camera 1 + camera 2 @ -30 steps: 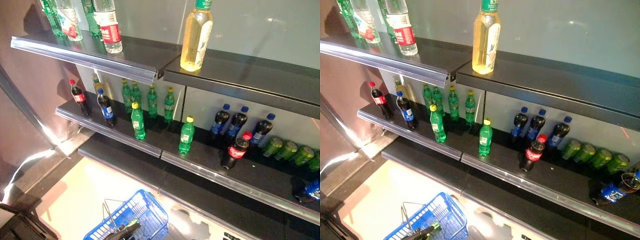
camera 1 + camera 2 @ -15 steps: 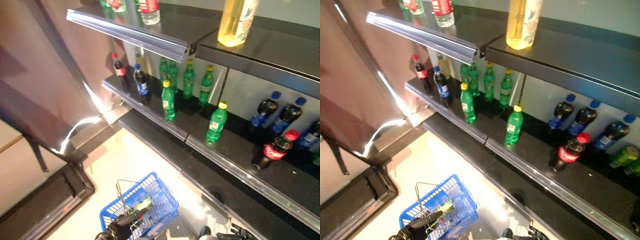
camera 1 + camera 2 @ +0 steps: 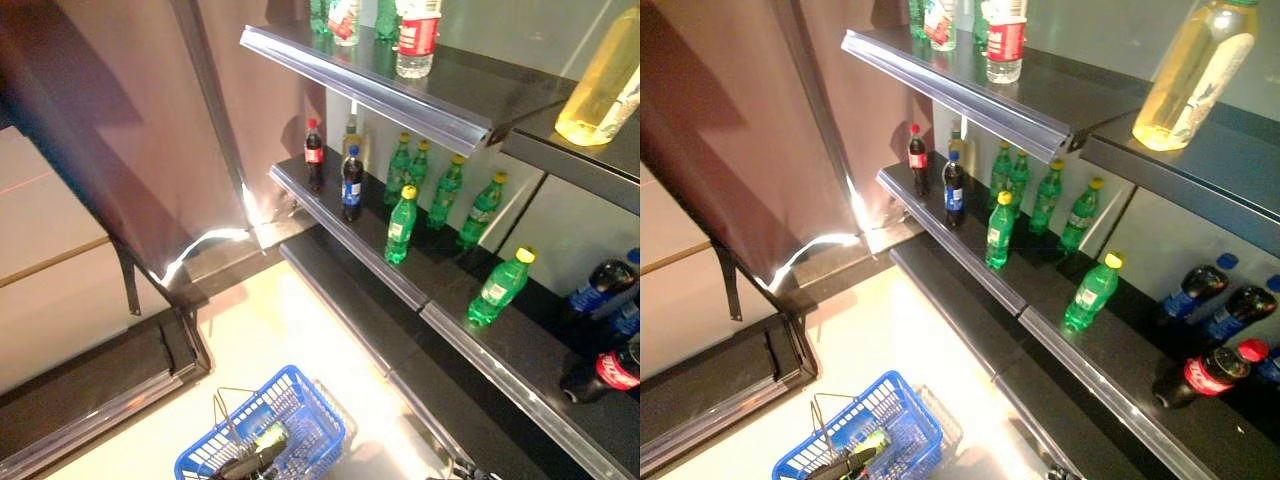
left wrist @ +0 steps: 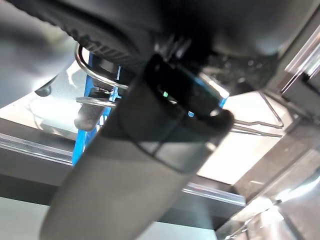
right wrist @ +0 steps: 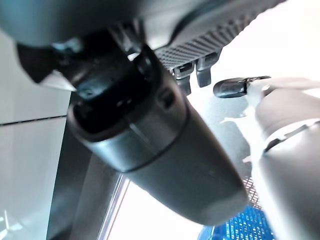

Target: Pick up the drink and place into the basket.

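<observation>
Left eye view showed the left hand point(image 3: 248, 463) closed on the handle of the blue basket point(image 3: 205, 463). The right hand was open. A green drink point(image 3: 401, 224) stood on the shelf above the basket; approach it upright.

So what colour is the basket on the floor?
Blue, with metal wire handles; the basket shows best in the left eye view.

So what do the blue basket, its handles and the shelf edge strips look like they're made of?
The basket looks like moulded plastic: an even blue lattice wall. Its handles seem thin bare metal wire, grey and bent. The shelf edge strip looks like clear glossy plastic, catching bright highlights, though it could be polished metal.
</observation>
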Tool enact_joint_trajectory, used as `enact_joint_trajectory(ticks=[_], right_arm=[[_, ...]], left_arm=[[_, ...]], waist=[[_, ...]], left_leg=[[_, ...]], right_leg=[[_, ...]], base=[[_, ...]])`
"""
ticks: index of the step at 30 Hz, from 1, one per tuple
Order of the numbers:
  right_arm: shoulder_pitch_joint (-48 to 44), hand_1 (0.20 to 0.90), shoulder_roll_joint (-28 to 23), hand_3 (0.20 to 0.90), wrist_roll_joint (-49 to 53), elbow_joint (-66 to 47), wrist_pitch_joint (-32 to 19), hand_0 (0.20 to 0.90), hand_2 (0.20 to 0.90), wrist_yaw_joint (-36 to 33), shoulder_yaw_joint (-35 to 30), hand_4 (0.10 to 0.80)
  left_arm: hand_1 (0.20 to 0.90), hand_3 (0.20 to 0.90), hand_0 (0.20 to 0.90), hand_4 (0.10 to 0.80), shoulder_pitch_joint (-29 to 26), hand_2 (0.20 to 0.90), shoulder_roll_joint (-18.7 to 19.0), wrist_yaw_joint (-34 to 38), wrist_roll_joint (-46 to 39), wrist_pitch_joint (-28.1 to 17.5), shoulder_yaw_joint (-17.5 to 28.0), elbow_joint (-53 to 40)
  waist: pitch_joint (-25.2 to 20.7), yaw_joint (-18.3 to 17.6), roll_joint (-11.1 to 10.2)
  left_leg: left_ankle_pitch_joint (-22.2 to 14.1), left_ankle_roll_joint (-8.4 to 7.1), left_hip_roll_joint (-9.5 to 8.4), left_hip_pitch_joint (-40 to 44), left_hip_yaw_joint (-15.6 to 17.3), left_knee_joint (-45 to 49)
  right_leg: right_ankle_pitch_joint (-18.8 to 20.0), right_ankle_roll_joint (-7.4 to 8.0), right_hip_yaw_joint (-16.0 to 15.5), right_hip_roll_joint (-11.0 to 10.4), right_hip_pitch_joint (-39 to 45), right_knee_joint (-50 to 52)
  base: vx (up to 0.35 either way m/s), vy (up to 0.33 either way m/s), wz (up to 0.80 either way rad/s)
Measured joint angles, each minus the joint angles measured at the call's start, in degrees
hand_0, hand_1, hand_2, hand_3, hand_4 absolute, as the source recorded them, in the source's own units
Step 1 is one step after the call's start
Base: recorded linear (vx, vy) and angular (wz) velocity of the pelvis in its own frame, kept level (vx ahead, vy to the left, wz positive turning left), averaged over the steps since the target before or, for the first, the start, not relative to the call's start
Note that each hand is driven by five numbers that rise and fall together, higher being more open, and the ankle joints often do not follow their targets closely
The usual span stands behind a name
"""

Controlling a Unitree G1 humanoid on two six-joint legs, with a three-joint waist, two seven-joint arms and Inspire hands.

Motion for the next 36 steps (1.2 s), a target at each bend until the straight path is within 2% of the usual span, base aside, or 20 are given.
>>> enact_joint_trajectory(ticks=[6, 9, 12, 13, 15, 16, 17, 18, 20, 23, 24, 26, 27, 28, 29, 30, 31, 32, 34, 36], right_arm=[[0.3, 0.900, 1.1, 0.900, -1.3, 0.5, 0.0, 0.900, 0.900, 0.0, -0.1, 0.800], [0.7, 0.900, 1.2, 0.900, -1.3, 0.6, -0.1, 0.900, 0.900, 0.1, -0.1, 0.800], [1.4, 0.900, 0.7, 0.900, -0.7, 0.6, -0.5, 0.900, 0.900, 0.0, -1.2, 0.800], [1.5, 0.900, 0.2, 0.900, 0.3, 0.6, -0.6, 0.900, 0.900, 0.0, -2.2, 0.800], [1.2, 0.900, -0.2, 0.900, 1.1, 0.3, -1.7, 0.900, 0.900, 0.2, -2.3, 0.800], [0.7, 0.900, -0.1, 0.900, 1.0, 0.3, -2.2, 0.900, 0.900, 0.3, -2.1, 0.800], [0.2, 0.900, 0.1, 0.900, 1.0, 0.3, -2.6, 0.900, 0.900, 0.4, -2.0, 0.800], [-0.1, 0.900, 0.5, 0.900, 1.0, 0.4, -2.7, 0.900, 0.900, 0.4, -2.1, 0.800], [-0.9, 0.900, 1.1, 0.900, 1.2, 0.3, -2.8, 0.900, 0.900, 0.4, -2.1, 0.800], [-1.7, 0.900, 1.4, 0.900, 1.1, 0.4, -3.0, 0.900, 0.900, 0.4, -2.0, 0.800], [-2.0, 0.900, 1.4, 0.900, 1.1, 0.4, -3.0, 0.900, 0.900, 0.4, -2.0, 0.800], [-1.7, 0.900, 1.5, 0.900, 1.2, 0.6, -2.6, 0.900, 0.900, 0.4, -1.8, 0.800], [-1.0, 0.900, 1.6, 0.900, 1.2, 1.0, -2.2, 0.900, 0.900, 0.5, -1.7, 0.800], [-0.3, 0.900, 2.0, 0.900, 1.5, 1.8, -2.1, 0.900, 0.900, 0.5, -1.7, 0.800], [0.6, 0.900, 2.1, 0.900, 1.7, 2.3, -1.8, 0.900, 0.900, 0.4, -1.9, 0.800], [1.6, 0.900, 2.0, 0.900, 2.3, 2.9, -1.6, 0.900, 0.900, 0.3, -1.9, 0.800], [2.3, 0.900, 2.0, 0.900, 3.7, 3.1, -1.6, 0.900, 0.900, 0.1, -1.9, 0.800], [2.4, 0.900, 2.0, 0.900, 4.1, 3.1, -1.6, 0.900, 0.900, -0.1, -1.9, 0.800], [1.7, 0.900, 1.9, 0.900, 5.5, 1.8, -1.7, 0.900, 0.900, -0.3, -1.9, 0.800], [0.4, 0.900, 2.0, 0.900, 5.6, 0.5, -1.7, 0.900, 0.900, -0.3, -1.9, 0.800]], left_arm=[[0.300, 0.200, 0.300, 0.100, -0.5, 0.300, 1.2, -0.7, 0.0, -0.1, 0.1, 0.0], [0.300, 0.200, 0.300, 0.100, -1.0, 0.300, 1.6, -0.7, 0.0, 0.0, 0.1, 0.1], [0.300, 0.200, 0.300, 0.100, -3.1, 0.300, 1.1, -0.7, 0.4, 0.5, -0.5, 1.4], [0.300, 0.200, 0.300, 0.100, -3.7, 0.300, 1.0, -0.7, 0.4, 0.8, -0.7, 1.5], [0.300, 0.200, 0.300, 0.100, -3.9, 0.300, 1.1, -0.7, 0.4, 0.9, -1.2, 1.6], [0.300, 0.200, 0.300, 0.100, -4.2, 0.300, 1.3, -0.7, 0.4, 1.0, -1.8, 1.8], [0.300, 0.200, 0.300, 0.100, -4.8, 0.300, 1.5, -0.7, 0.4, 1.2, -2.8, 2.0], [0.300, 0.200, 0.300, 0.100, -5.7, 0.300, 1.4, -0.7, 0.4, 1.3, -3.3, 2.2], [0.300, 0.200, 0.300, 0.100, -6.3, 0.300, 0.6, -0.7, 0.4, 1.3, -3.9, 2.2], [0.300, 0.200, 0.300, 0.100, -6.9, 0.300, -0.1, -0.8, 0.4, 1.2, -3.9, 2.2], [0.300, 0.200, 0.300, 0.100, -7.0, 0.300, -0.2, -0.8, 0.4, 1.3, -3.9, 2.2], [0.300, 0.200, 0.300, 0.100, -7.0, 0.300, -0.3, -0.8, 0.4, 1.2, -4.1, 2.2], [0.300, 0.200, 0.300, 0.100, -6.7, 0.300, -0.1, -0.8, 0.4, 1.2, -4.3, 2.2], [0.300, 0.200, 0.300, 0.100, -6.3, 0.300, 0.3, -0.8, 0.5, 1.2, -4.7, 2.2], [0.300, 0.200, 0.300, 0.100, -6.2, 0.300, 0.2, -0.6, 1.3, 1.3, -5.0, 2.3], [0.300, 0.200, 0.300, 0.100, -6.3, 0.300, 0.0, -0.6, 2.1, 1.3, -5.1, 2.4], [0.300, 0.200, 0.300, 0.100, -6.8, 0.300, -0.3, -0.7, 2.7, 1.3, -5.9, 2.2], [0.300, 0.200, 0.300, 0.100, -6.8, 0.300, -0.3, -0.7, 2.7, 1.3, -6.3, 2.2], [0.300, 0.200, 0.300, 0.100, -6.9, 0.300, -0.2, -0.8, 2.9, 1.3, -7.2, 2.0], [0.300, 0.200, 0.300, 0.100, -7.6, 0.300, -0.2, -0.7, 2.9, 1.3, -7.2, 2.0]], waist=[[0.8, 0.1, -3.2], [1.3, -0.5, -4.3], [2.6, -0.9, -2.9], [3.4, -1.1, -2.2], [4.0, -1.7, -2.0], [4.2, -2.0, -1.6], [4.5, -2.2, -1.2], [4.9, -2.5, -0.8], [5.7, -3.9, 0.0], [6.9, -4.7, 0.5], [7.3, -5.1, 0.5], [7.6, -5.3, -0.2], [7.5, -5.2, -1.4], [7.0, -5.3, -3.1], [6.9, -5.4, -3.8], [6.7, -5.8, -3.3], [6.6, -6.2, -2.6], [6.5, -6.4, -2.3], [6.0, -6.9, -1.8], [5.8, -7.1, -2.1]], left_leg=[[-0.3, -0.19, -0.37, -0.1, 0.1, -0.5], [-0.9, 0.71, -0.87, -0.1, -0.2, -0.5], [-0.9, 2.46, -0.86, -0.1, -1.6, -0.5], [-0.9, 3.38, -1.24, 0.0, -2.2, -0.5], [-0.7, 5.28, -1.80, 0.7, -4.1, -0.5], [-0.7, 5.64, -1.58, 0.5, -5.3, -0.5], [-0.6, 5.97, -1.57, -0.2, -7.6, -0.5], [-0.2, 6.62, -1.59, -0.6, -9.3, -0.5], [0.0, 7.18, -2.07, -1.0, -12.5, -0.4], [-0.3, 7.40, -2.40, -0.5, -15.9, -0.1], [-0.5, 7.35, -2.43, -0.1, -17.3, -0.1], [-1.1, 6.85, -2.91, 0.6, -19.0, -0.1], [-1.8, 6.21, -3.82, 1.4, -19.6, -0.1], [-2.5, 5.65, -5.05, 2.0, -20.2, -0.2], [-3.5, 5.05, -5.25, 3.2, -20.7, -0.5], [-4.0, 4.69, -4.63, 4.0, -19.9, -0.1], [-5.1, 3.77, -3.27, 4.4, -18.5, 1.3], [-5.5, 3.01, -2.89, 4.4, -18.2, 1.8], [-7.4, 1.56, -1.51, 4.2, -17.1, 4.9], [-9.1, -0.19, -1.87, 1.4, -16.4, 11.8]], right_leg=[[0.0, -0.02, -0.2, -0.6, -0.1, 0.9], [-0.2, 0.29, 0.1, -2.1, -1.3, 3.8], [-0.2, 0.29, 0.6, -4.2, -5.1, 13.9], [0.0, 0.38, 1.3, -6.1, -7.9, 20.9], [0.8, 1.01, 3.6, -8.0, -11.9, 28.5], [-1.4, 2.26, 5.1, -6.5, -13.2, 29.1], [-2.4, 3.10, 7.6, -3.9, -14.1, 28.0], [-3.1, 2.73, 8.8, -2.1, -14.6, 26.5], [-3.2, 2.54, 8.4, 1.3, -14.5, 21.9], [-1.7, 0.41, 9.1, 6.3, -15.2, 13.0], [-1.0, -0.33, 10.1, 8.1, -15.9, 10.6], [1.1, -1.35, 9.9, 9.9, -17.6, 7.7], [2.3, -0.89, 9.9, 9.8, -17.3, 5.2], [1.9, 0.04, 10.2, 8.8, -16.3, 3.2], [4.7, -2.47, 10.3, 8.2, -14.9, 3.3], [4.2, -3.06, 10.3, 8.9, -14.0, 3.6], [3.2, -4.73, 10.8, 10.0, -12.7, 3.6], [2.9, -5.43, 11.2, 10.5, -12.2, 3.8], [1.6, -9.83, 11.5, 11.5, -11.1, 4.7], [1.0, -10.65, 11.7, 11.5, -10.1, 4.3]], base=[[0.017, 0.202, 0.00], [0.014, 0.230, 0.01], [0.038, 0.258, 0.27], [-0.032, 0.200, 0.47], [0.010, 0.150, 0.40], [0.112, 0.111, 0.44], [0.113, 0.043, 0.55], [0.127, 0.011, 0.70], [0.170, -0.029, 0.82], [0.223, -0.028, 0.64], [0.252, -0.006, 0.68], [0.259, -0.009, 0.71], [0.316, -0.023, 0.75], [0.318, -0.045, 0.91], [0.316, -0.072, 1.02], [0.240, -0.085, 1.14], [0.189, -0.072, 0.93], [0.149, -0.072, 0.73], [0.179, -0.102, 0.42], [0.136, -0.090, 0.20]])
